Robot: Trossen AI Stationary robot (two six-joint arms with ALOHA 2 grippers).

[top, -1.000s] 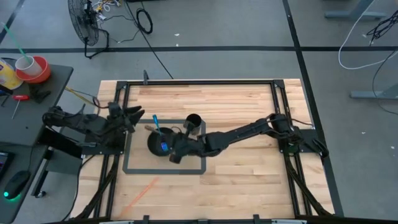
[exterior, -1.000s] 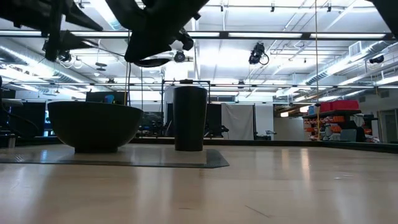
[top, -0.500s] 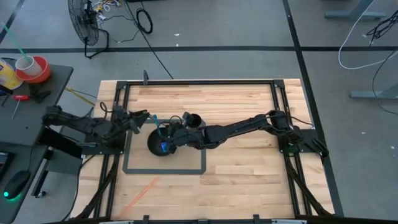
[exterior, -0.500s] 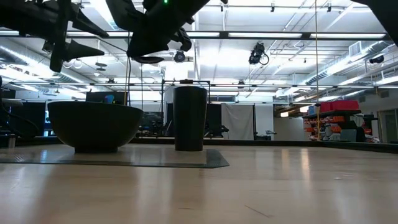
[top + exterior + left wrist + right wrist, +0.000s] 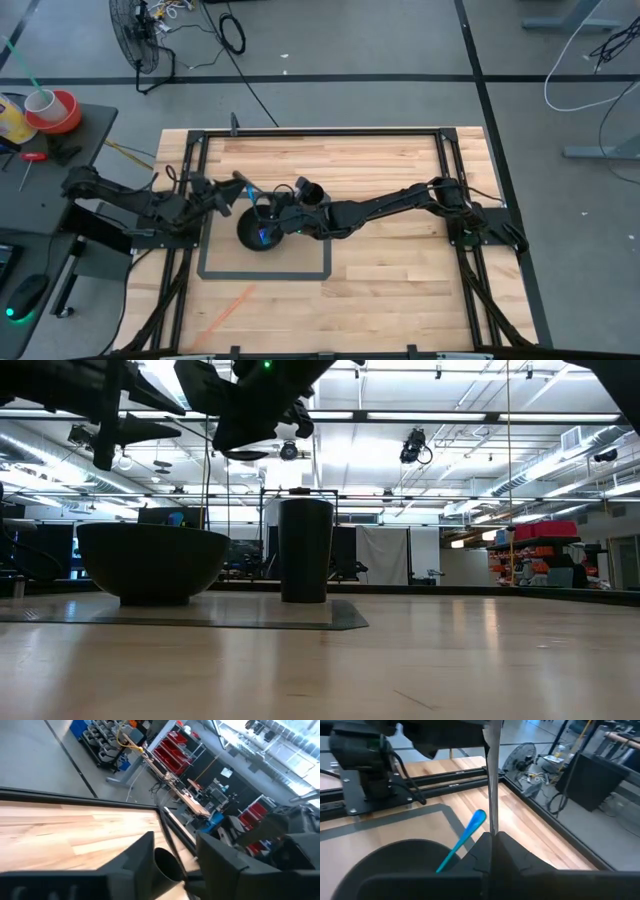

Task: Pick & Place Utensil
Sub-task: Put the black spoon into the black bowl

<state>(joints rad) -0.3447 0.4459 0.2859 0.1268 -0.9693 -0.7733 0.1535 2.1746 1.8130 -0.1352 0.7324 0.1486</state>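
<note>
A black bowl (image 5: 250, 236) (image 5: 150, 560) and a black cup (image 5: 312, 192) (image 5: 305, 550) stand on a grey-edged mat. A blue utensil (image 5: 465, 836) leans on the bowl's rim (image 5: 395, 851). My right gripper (image 5: 268, 210) (image 5: 492, 839) hovers over the bowl, shut on a thin silver utensil (image 5: 492, 785). My left gripper (image 5: 232, 187) (image 5: 175, 847) is open, just left of the bowl, near the silver utensil's far end. I cannot tell whether it touches the utensil. The cup (image 5: 167, 865) shows between its fingers. My right gripper pinches the silver utensil's thin shaft (image 5: 492, 827) between its two fingers, with the shaft running straight out along the fingers. The utensil is lifted clear above the bowl. Its wider far end (image 5: 491, 737) reaches to the left arm's gripper.
Black frame rails (image 5: 320, 133) run along the table's far, left and right sides. The grey mat outline (image 5: 265, 274) lies around the bowl and cup. Bare wood (image 5: 390, 290) spreads to the right and near side. A fan and cables sit on the floor beyond the far edge.
My right gripper moved from the bowl's near side toward the far edge until it was over the bowl, then held still. My left gripper moved right, toward the bowl and the held utensil. Bowl and cup stayed put.
</note>
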